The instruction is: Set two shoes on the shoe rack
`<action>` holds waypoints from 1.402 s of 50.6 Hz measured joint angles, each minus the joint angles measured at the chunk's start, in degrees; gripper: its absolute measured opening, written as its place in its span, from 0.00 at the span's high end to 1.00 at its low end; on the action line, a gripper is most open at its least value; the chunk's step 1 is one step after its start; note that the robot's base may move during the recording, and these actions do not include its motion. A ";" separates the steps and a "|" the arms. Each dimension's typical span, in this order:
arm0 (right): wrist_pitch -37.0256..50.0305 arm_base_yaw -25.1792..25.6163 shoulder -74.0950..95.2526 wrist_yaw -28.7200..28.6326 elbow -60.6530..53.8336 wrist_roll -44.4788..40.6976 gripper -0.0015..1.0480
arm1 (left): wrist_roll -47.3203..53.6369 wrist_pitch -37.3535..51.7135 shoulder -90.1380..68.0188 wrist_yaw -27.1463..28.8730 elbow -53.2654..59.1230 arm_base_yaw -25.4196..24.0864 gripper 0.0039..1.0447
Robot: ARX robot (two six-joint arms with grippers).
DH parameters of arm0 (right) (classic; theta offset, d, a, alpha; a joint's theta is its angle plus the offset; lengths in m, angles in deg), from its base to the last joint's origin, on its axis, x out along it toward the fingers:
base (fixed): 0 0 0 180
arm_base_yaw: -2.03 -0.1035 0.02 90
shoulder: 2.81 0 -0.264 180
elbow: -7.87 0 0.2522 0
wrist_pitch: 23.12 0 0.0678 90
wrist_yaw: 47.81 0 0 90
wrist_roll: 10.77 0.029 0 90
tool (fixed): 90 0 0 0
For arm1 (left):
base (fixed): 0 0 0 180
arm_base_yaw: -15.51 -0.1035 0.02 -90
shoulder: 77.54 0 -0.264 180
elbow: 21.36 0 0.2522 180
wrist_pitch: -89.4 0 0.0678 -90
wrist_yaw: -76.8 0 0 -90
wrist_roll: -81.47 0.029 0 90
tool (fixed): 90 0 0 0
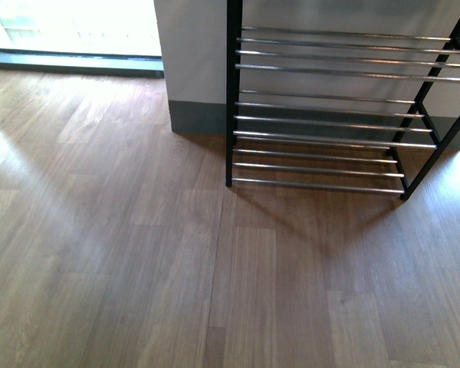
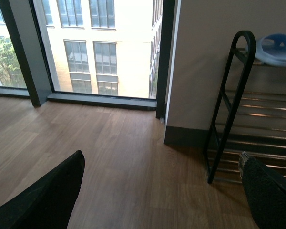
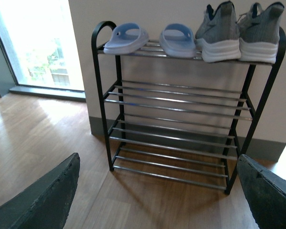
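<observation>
My two grey sneakers sit side by side on the top tier of the shoe rack (image 3: 181, 119), heels outward, soles resting on the chrome bars. The left-hand sneaker (image 3: 219, 31) is just beside the right-hand sneaker (image 3: 262, 31), which stands next to the rack's far side arch. Sharing that tier, a pair of pale blue slippers (image 3: 150, 38) lies toward the opposite arch, the nearer one just beside the sneakers. The three lower tiers carry nothing.

The rack stands on the wooden floor (image 1: 138, 268) against a pale wall (image 3: 133, 12) with a dark skirting board, beside a tall window (image 2: 100, 47) looking onto a building outside.

My right end effector (image 3: 157, 195) is spread wide, its two dark fingers (image 3: 43, 200) framing the rack's lower half and gripping nothing. My left end effector (image 2: 162, 195) is likewise parted and empty, with one finger (image 2: 43, 200) over bare floor and the other near the rack's foot.

From the front view, only the rack's lower tiers and floor appear; neither arm is seen there.
</observation>
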 joint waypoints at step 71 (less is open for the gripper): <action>0.00 0.00 -0.04 0.00 0.00 0.00 0.09 | 0.02 0.00 0.00 0.00 0.00 0.00 0.09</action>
